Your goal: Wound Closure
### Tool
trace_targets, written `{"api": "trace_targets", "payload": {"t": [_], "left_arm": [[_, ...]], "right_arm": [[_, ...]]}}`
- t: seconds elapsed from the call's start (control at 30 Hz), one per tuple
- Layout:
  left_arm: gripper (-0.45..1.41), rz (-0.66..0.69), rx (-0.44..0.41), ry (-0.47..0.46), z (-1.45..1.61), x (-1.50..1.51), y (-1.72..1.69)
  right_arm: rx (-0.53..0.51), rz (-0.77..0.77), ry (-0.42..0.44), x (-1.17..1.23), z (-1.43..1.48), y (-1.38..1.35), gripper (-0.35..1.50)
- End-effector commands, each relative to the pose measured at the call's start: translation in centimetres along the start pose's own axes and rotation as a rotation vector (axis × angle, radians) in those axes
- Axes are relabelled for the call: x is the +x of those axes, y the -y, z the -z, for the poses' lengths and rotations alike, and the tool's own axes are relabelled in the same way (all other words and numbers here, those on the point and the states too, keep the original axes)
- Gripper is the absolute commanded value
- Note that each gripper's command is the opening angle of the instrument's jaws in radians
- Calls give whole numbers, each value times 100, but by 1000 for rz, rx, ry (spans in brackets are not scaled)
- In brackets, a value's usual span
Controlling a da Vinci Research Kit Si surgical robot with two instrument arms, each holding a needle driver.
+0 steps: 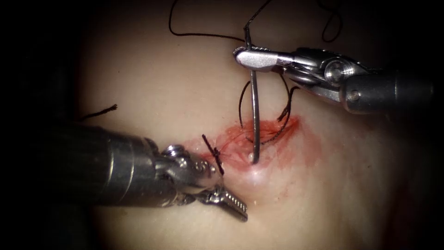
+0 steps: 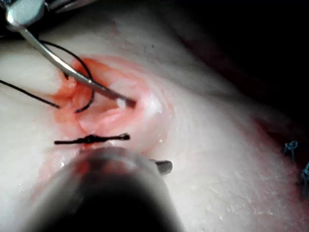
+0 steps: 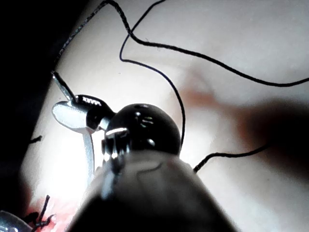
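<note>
Right pincer (image 1: 243, 56), smooth bright steel, is clamped on the needle (image 1: 254, 115) close to its thread end; a short dark stub of the needle sticks out above the clamp. The needle runs as a thin, polished, gently curved rod straight down to the cut (image 1: 259, 136), where its tip meets the wet tissue (image 1: 185, 83) near the cut's middle (how deep the tip sits cannot be told). In the left wrist view the same needle (image 2: 72, 72) slants across the red fluid (image 2: 63, 99) to a glinting point.

Black thread (image 1: 203, 34), fine and wiry, trails in loose loops over the pale, glossy tissue above the right pincer and curls beside the needle into the cut. A knotted stitch (image 1: 213, 153) with short frayed ends crosses the cut's left end.

Left pincer (image 1: 233, 203) hovers just below that stitch, serrated jaws parted wide, holding nothing.
</note>
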Motion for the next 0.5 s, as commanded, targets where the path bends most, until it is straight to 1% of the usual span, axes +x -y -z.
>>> {"api": "trace_targets", "payload": {"t": [0.03, 0.23, 0.5], "left_arm": [[5, 0, 0, 0, -6, 0, 3], [5, 0, 0, 0, -6, 1, 3], [5, 1, 0, 0, -6, 1, 3]], "right_arm": [[-5, -11, 4, -2, -8, -3, -35], [-14, -42, 13, -10, -12, 0, -35], [27, -72, 3, -18, -24, 3, -35]]}}
